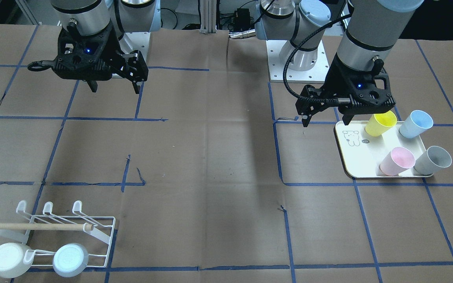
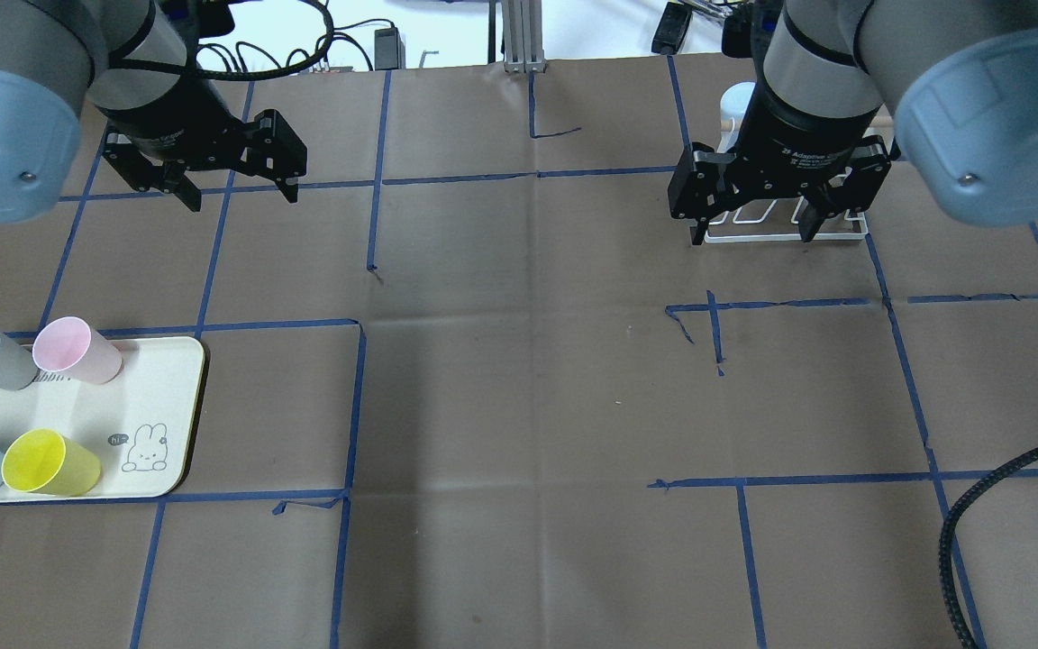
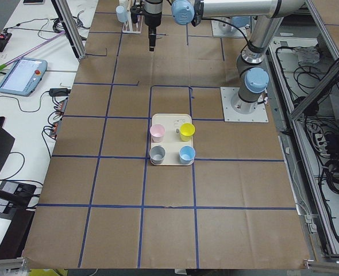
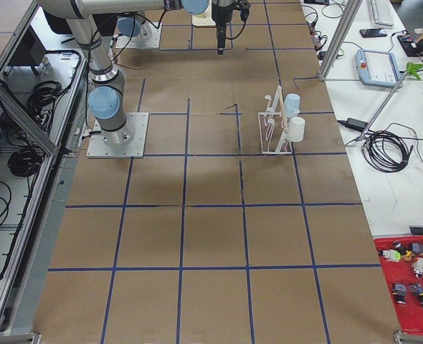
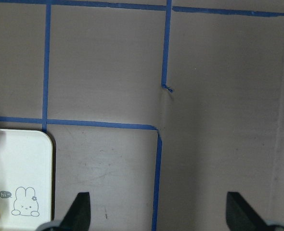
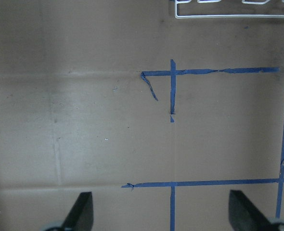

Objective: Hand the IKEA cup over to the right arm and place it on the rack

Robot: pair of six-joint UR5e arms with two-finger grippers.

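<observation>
Brown paper gridded with blue tape covers the desk (image 1: 210, 165). Left hand (image 1: 325, 121) hangs released and empty; the cream tray (image 1: 364, 157) lies below, just beside it, carrying a yellow cup (image 1: 380, 123) nearest its fingers, then a blue cup (image 1: 415, 124), pink cup (image 1: 396, 161) and grey cup (image 1: 432, 160). Right hand (image 1: 115, 90), likewise spread and empty, hovers with the rack (image 1: 34, 226) ahead of it, lower down.

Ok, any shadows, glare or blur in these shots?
Front-facing view: a soft shadow band runs down the table centre. Right wrist view: soft focus, with a pale sheen on the table at left. Overhead view: sharp, no glare on the tray.
</observation>
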